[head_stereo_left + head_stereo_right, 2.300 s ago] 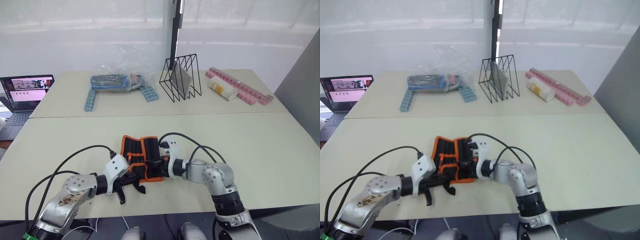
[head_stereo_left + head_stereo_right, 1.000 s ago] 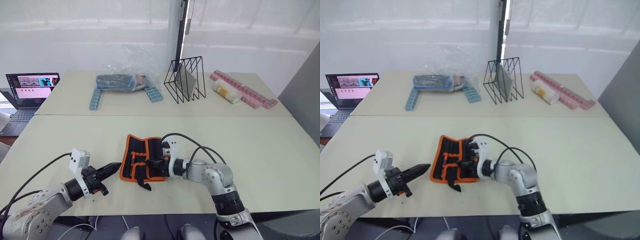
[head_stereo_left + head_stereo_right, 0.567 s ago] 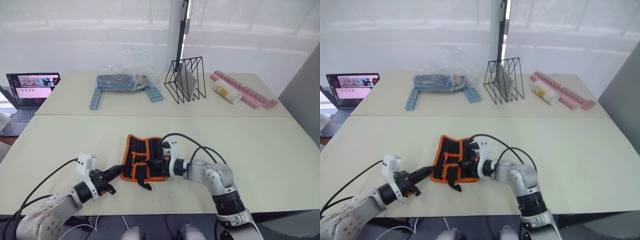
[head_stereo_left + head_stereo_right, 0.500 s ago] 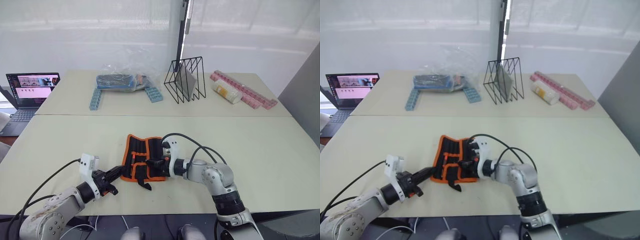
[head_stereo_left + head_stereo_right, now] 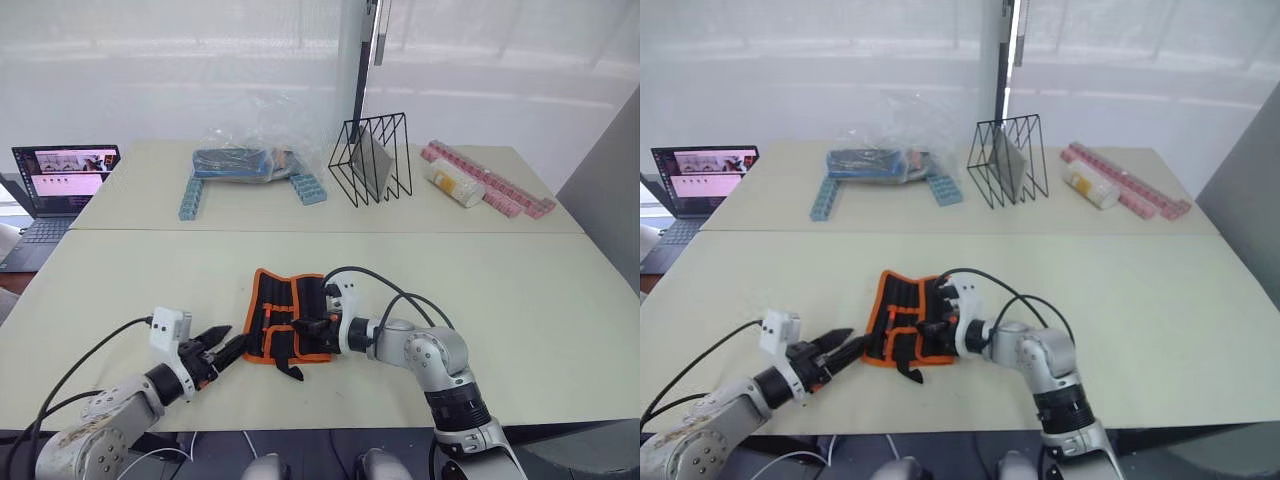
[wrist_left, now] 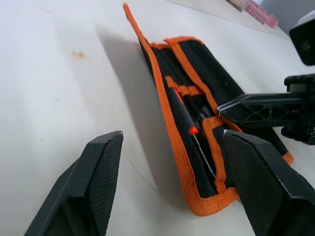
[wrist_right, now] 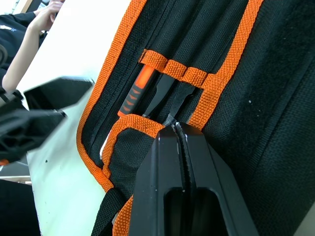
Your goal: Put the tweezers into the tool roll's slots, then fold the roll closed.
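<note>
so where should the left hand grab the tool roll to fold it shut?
Probably the raised orange-trimmed edge of the tool roll on the robot's left, coming in low from that side. That flap stands up off the table, while the right hand sits shut on the roll's middle. The left hand is open beside it.

Left gripper (image 5: 222, 345) fingers spread, right gripper (image 5: 300, 323) fingers pressed together

Tweezers (image 7: 165, 91) mostly buried in slots (image 7: 170, 69); count unclear. Roll (image 7: 236, 73) cut off by right wrist view's edges. Laptop (image 5: 50, 195) cropped at frame edge, screen unreadable.
</note>
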You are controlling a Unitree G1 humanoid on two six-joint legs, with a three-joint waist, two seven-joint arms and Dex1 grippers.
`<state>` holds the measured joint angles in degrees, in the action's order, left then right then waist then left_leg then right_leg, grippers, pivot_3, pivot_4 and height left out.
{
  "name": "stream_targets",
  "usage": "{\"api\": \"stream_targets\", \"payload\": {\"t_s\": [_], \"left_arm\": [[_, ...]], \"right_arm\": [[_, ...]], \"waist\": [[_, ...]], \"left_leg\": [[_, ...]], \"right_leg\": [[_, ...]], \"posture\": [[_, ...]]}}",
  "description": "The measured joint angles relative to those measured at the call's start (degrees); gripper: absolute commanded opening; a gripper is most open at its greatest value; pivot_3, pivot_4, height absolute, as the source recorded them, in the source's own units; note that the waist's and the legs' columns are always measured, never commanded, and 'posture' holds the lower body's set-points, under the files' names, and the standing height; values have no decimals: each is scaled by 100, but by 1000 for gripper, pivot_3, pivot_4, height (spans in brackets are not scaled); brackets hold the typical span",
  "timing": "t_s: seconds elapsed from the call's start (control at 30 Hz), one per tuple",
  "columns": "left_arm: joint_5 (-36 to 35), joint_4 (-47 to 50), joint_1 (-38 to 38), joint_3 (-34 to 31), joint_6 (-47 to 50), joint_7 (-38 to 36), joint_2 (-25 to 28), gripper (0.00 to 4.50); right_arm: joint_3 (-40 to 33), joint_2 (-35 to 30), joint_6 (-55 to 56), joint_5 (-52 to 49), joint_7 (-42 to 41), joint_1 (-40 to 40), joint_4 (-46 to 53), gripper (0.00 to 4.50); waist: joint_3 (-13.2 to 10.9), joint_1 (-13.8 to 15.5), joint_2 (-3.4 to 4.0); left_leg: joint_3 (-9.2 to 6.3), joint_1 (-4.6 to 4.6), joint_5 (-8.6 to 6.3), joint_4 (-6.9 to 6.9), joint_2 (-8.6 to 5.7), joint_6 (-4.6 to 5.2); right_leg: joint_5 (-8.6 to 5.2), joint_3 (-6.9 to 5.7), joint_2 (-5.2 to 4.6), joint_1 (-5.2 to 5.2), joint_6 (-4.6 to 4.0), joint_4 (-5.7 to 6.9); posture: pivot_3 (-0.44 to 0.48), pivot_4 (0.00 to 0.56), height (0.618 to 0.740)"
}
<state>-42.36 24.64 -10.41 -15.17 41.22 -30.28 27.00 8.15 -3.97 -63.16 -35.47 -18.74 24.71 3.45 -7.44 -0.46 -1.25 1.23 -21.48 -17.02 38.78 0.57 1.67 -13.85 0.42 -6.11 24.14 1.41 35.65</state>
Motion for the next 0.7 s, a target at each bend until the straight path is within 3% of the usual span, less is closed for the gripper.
{"api": "stream_targets", "payload": {"t_s": [0.07,0.1,0.43,0.7], "left_arm": [[55,-91,50,111,0,4,-59,3438],[66,-93,67,138,-5,4,-75,3186],[-56,-81,131,157,1,-8,-187,31],[97,-92,179,245,-2,-25,-66,31]], "right_arm": [[1,1,-1,-2,0,4,0,0],[1,0,-2,-2,0,5,0,0],[0,0,-2,-1,0,-3,13,0],[-3,1,-1,-1,0,20,12,0]], "waist": [[0,-4,0],[0,-4,0],[0,-6,0],[-1,-9,1]], "left_leg": [[0,-3,0,0,0,0],[0,-3,0,0,0,0],[0,-8,0,-1,0,0],[-1,-10,0,-2,1,0]], "right_leg": [[0,0,0,2,0,0],[0,0,0,2,0,0],[0,-2,-5,4,0,-3],[0,-3,-6,5,0,-8]], "posture": [[0,150,722],[0,150,722],[0,150,722],[0,150,722]]}}
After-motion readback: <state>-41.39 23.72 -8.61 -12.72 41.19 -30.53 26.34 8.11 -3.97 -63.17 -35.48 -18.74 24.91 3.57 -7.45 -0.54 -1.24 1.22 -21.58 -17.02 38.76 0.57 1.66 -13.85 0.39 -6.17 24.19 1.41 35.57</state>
